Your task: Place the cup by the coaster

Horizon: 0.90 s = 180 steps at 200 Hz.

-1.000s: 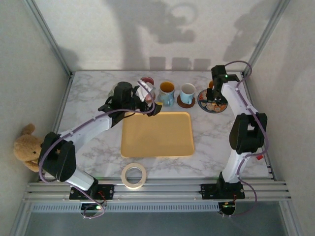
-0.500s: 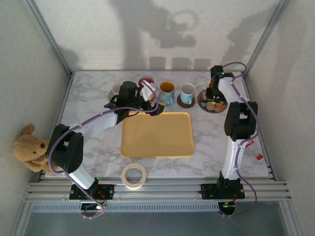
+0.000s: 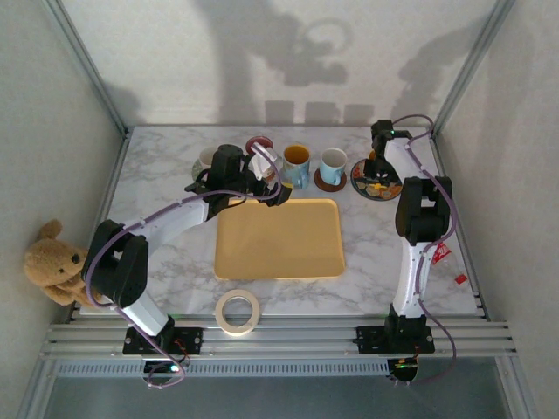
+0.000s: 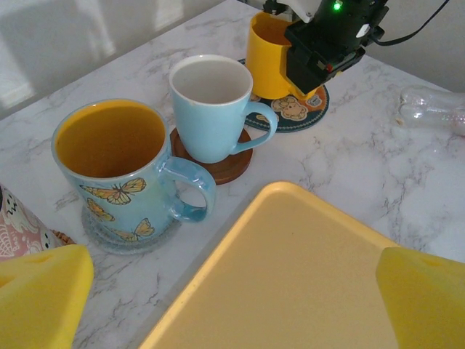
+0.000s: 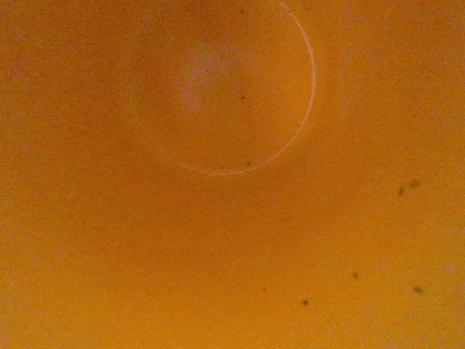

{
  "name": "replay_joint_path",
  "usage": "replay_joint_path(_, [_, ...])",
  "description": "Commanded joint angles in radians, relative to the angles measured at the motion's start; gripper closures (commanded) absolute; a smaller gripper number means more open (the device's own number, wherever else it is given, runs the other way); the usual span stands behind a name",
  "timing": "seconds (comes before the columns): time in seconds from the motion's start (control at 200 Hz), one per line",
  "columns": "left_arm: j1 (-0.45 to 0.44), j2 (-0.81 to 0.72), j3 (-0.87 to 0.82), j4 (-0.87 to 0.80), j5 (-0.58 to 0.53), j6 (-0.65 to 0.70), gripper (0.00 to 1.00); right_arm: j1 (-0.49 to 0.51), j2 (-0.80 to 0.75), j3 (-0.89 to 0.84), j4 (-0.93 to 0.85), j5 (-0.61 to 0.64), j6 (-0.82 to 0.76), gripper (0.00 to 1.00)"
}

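A yellow cup (image 4: pixel 267 54) stands on a round patterned coaster (image 4: pixel 298 113) at the back right of the table. My right gripper (image 4: pixel 311 71) sits down on the cup's rim, shut on it; in the top view the right gripper (image 3: pixel 380 157) covers most of the cup (image 3: pixel 374 162) above the coaster (image 3: pixel 377 187). The right wrist view looks into the cup's orange inside (image 5: pixel 218 94), and the fingers are hidden there. My left gripper (image 4: pixel 232 309) hangs open over the yellow tray's back left corner, its yellow pads (image 4: pixel 40 291) far apart and nothing between them.
A light blue cup (image 4: pixel 211 109) stands on a brown coaster (image 4: pixel 227 166), and a butterfly mug (image 4: pixel 116 167) on a clear one. A pink patterned cup (image 3: pixel 259 144), the yellow tray (image 3: pixel 279 240), a tape roll (image 3: pixel 238 312), a teddy (image 3: pixel 52 262) and a clear bottle (image 4: pixel 432 109) are around.
The right arm has straightened and its gripper has come down a little onto the cup on the coaster. The left gripper shifted slightly right by the tray's corner.
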Motion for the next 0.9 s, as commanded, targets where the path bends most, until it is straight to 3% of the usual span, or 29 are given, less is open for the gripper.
replay_joint_path(0.0, [-0.007,0.003,-0.007,0.018,0.021,0.005,0.0,-0.008,0.009,0.042,-0.005,0.008,0.01,1.0])
replay_joint_path(0.2, [-0.007,0.005,-0.004,0.014,0.019,0.007,0.0,-0.007,0.008,0.027,-0.008,0.0,0.016,1.0])
replay_joint_path(0.896, [-0.007,-0.029,-0.02,-0.024,-0.021,0.015,0.0,-0.007,-0.001,0.007,-0.01,-0.004,0.03,0.71])
